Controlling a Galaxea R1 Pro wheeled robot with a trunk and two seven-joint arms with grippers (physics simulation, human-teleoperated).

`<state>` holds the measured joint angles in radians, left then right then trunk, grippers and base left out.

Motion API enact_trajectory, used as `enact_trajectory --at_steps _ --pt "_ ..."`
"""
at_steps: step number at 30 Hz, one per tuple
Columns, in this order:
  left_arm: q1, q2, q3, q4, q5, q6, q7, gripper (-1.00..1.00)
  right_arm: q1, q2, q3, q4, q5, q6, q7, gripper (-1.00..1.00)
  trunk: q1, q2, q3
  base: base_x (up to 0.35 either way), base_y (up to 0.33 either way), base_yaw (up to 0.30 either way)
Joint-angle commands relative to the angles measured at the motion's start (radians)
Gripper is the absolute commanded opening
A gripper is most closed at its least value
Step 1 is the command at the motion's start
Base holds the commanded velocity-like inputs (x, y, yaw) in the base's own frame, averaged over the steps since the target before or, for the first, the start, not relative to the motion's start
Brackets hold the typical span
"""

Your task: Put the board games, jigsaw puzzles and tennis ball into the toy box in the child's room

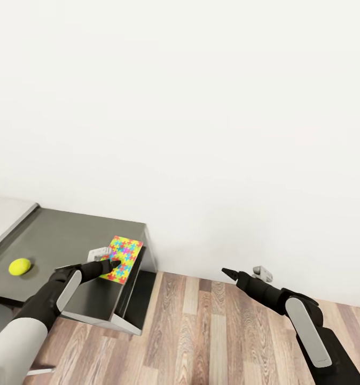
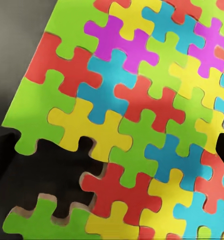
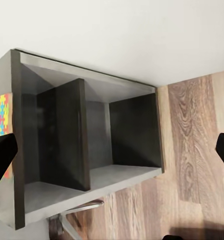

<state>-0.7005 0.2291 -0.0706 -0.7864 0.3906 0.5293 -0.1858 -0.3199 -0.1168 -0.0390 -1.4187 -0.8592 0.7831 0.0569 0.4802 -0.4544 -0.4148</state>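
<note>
One jigsaw puzzle (image 1: pixel 122 258) at left gripper (image 1: pixel 114 263) jaws.

head: high, downward | wrists: share jigsaw puzzle (image 2: pixel 141 115), left closer

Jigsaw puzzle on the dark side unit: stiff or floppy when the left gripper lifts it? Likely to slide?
The jigsaw puzzle looks thin and flat, probably light. The left wrist view shows gaps where pieces are missing, so it may flex or shed pieces if lifted by one edge. It lies near the edge of the smooth dark side unit, so a push from the left gripper could slide it off.
</note>
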Motion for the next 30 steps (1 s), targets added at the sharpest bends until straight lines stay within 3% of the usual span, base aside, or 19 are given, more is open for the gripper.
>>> enact_trajectory --at_steps 1,30 --pt "-0.001 0.001 -0.001 -0.001 0.004 0.005 0.000 1.00 -0.001 0.000 -0.002 0.000 0.005 0.005 0.006 1.00 0.000 -0.002 -0.001 0.000 -0.089 0.000" --pt "-0.001 0.006 0.006 -0.001 0.005 0.004 -0.001 1.00 0.001 0.000 -0.005 -0.028 0.003 0.005 0.007 1.00 0.000 -0.002 -0.001 0.000 -0.006 0.000"
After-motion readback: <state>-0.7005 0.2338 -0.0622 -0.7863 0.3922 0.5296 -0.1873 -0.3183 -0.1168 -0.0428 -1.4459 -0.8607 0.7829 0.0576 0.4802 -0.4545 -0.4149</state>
